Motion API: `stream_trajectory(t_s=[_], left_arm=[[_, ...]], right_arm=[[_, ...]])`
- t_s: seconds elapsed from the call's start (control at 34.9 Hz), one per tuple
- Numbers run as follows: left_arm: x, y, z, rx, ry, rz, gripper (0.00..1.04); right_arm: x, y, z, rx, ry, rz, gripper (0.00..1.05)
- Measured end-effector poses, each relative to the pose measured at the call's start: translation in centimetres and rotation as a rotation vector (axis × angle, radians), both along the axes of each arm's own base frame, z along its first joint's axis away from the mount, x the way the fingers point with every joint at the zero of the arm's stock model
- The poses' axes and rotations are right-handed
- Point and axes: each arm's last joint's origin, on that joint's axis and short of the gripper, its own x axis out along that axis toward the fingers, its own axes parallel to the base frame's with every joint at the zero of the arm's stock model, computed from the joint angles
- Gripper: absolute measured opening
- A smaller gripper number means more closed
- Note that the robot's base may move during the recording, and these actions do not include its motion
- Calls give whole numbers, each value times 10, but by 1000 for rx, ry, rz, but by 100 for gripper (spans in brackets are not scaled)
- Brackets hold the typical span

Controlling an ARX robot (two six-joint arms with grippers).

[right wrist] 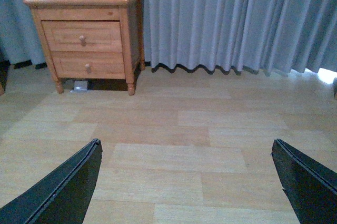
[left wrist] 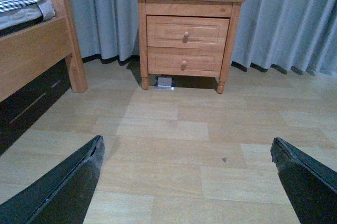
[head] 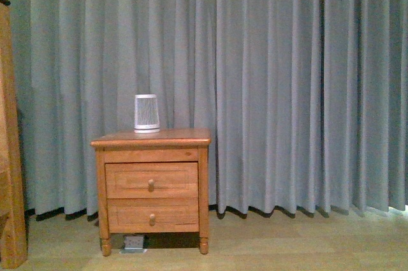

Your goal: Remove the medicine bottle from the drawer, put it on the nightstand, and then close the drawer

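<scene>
shut drawer (head: pixel 152 180) waits far across the floor (left wrist: pixel 174 129).
left gripper (left wrist: pixel 185 145), jaws apart, faces it squarely, likely nearer; right gripper (right wrist: pixel 185 144), also apart, lies rightward.

Setting: home bedroom | wooden bed frame (left wrist: pixel 37 50) with checked bedding (left wrist: pixel 21 0) | orange-brown two-drawer nightstand (head: pixel 153 155) near it | floor-length grey curtains (head: pixel 287 80) covering the whole wall | pale wood-plank floor (right wrist: pixel 184 129)
</scene>
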Motion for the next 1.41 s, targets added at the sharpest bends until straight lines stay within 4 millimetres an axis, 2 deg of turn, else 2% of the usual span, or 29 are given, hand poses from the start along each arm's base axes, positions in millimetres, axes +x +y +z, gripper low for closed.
stream_trajectory(t_s=[1.41], left_arm=[[0,0,0,0,0,0,98]], right_arm=[[0,0,0,0,0,0,98]])
